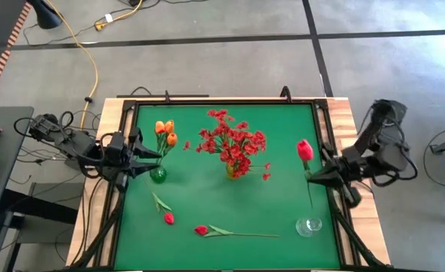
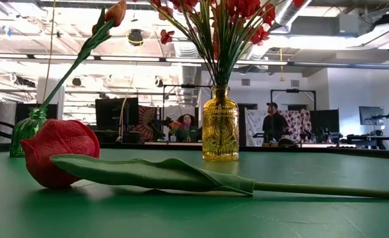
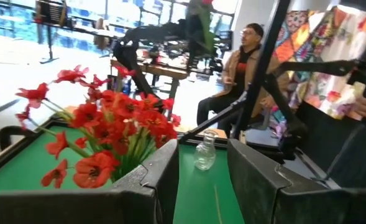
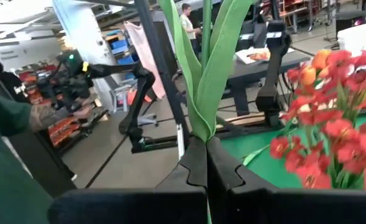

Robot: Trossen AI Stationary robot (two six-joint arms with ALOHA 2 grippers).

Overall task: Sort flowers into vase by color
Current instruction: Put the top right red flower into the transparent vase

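My right gripper (image 1: 313, 175) stands at the table's right edge, shut on a red-pink tulip (image 1: 304, 149) with long green leaves (image 4: 215, 68). A clear glass vase (image 1: 308, 225) stands near it at the front right. My left gripper (image 1: 149, 157) is open at the left edge, beside a green vase (image 1: 158, 175) holding orange tulips (image 1: 165, 132). A yellow vase (image 2: 220, 123) in the middle holds many small red blossoms (image 1: 233, 143). Two red tulips (image 1: 168, 217) (image 1: 201, 230) lie flat on the green mat. My right gripper pinches the tulip's green stem, where the leaves fold around it (image 4: 199, 127), between its two fingers. The fingers reach in level from the table's right side and lie across the stem. The flower stands roughly upright in the hold, bud above the fingers and lower stem (image 1: 310, 198) below.
A black frame (image 1: 222, 102) borders the green mat (image 1: 282, 204). Free room lies on the mat between the yellow vase and the clear vase. People sit and stand in the room beyond the table (image 3: 245, 68), and a hand works other grippers there (image 4: 58, 115).
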